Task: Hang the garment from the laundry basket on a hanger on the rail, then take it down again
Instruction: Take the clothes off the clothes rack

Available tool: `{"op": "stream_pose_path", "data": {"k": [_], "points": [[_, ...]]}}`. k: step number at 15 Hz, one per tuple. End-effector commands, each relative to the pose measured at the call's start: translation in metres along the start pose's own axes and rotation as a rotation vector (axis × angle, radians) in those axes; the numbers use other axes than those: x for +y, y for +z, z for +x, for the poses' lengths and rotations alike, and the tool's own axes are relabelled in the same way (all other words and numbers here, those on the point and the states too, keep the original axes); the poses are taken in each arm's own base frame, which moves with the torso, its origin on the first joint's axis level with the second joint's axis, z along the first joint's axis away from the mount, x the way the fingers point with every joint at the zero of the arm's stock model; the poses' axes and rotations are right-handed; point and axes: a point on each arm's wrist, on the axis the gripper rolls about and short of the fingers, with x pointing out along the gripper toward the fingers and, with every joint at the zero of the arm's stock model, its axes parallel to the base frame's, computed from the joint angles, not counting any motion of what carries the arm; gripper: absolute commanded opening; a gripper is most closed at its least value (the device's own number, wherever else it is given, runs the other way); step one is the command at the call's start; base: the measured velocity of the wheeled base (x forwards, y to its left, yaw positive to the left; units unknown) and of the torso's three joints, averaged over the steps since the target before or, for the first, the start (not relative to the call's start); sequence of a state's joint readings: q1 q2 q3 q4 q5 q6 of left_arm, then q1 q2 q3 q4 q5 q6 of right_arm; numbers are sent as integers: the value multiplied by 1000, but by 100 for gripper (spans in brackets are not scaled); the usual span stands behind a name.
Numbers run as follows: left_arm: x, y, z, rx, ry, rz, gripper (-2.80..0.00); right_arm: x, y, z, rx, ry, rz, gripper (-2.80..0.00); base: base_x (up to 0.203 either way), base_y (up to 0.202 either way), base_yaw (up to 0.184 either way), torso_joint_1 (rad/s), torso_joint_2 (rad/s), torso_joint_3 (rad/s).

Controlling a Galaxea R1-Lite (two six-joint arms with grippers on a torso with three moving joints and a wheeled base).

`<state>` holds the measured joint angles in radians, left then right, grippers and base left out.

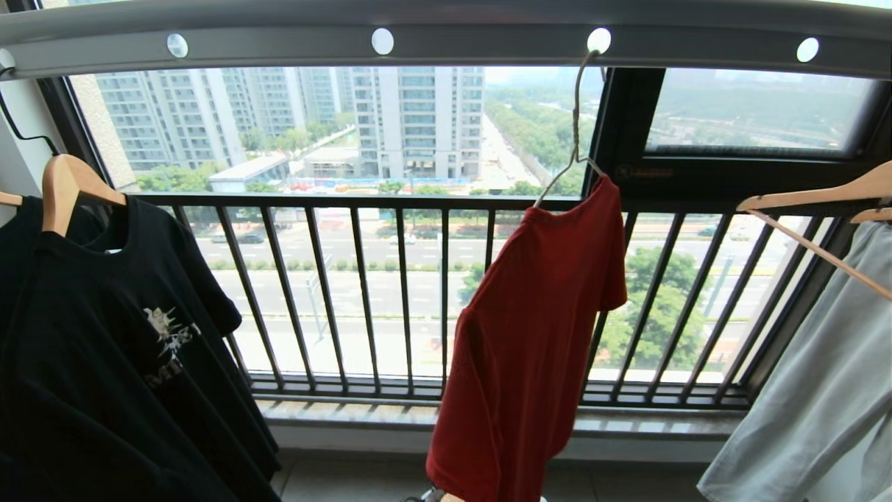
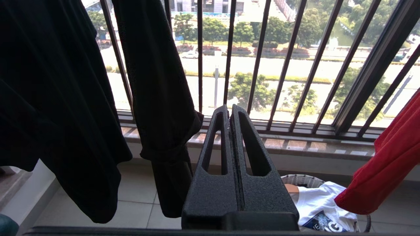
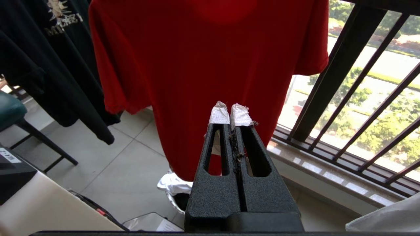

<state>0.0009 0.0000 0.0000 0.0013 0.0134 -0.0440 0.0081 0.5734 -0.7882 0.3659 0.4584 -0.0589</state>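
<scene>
Balcony railing (image 1: 418,293) behind red garment (image 1: 529,335) on hanger (image 1: 575,132), wrist views alone show both tools (image 2: 229,109) (image 3: 230,113) pressed closed, empty

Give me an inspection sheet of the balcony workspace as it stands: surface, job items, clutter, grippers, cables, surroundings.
Surface: tiled floor, pale, below the clothes.
Job's things: red T-shirt hangs on the wire hanger, hooked in a hole of the grey rail; laundry basket on the floor holds a white T-shirt.
Clutter: black T-shirt on a wooden hanger at left; pale garment at right; chair.
Grippers: left gripper shut, empty, well above the basket; right gripper shut, empty, facing the red T-shirt.
Cables: nothing seen.
Surroundings: black balcony railing, street and towers beyond.
</scene>
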Motion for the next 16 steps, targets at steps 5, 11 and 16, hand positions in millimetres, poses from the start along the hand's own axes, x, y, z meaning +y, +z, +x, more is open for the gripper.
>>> {"op": "stream_pose_path", "data": {"k": [5, 11, 16], "points": [[0, 0, 0, 0, 1, 0, -280, -36, 80, 86, 154, 130, 73, -280, 0, 0, 0, 0, 0, 0], [0, 0, 0, 0, 1, 0, -280, 5, 110, 158, 222, 165, 16, -280, 0, 0, 0, 0, 0, 0], [0, 0, 0, 0, 1, 0, -280, 52, 130, 195, 206, 16, 116, -280, 0, 0, 0, 0, 0, 0]]}}
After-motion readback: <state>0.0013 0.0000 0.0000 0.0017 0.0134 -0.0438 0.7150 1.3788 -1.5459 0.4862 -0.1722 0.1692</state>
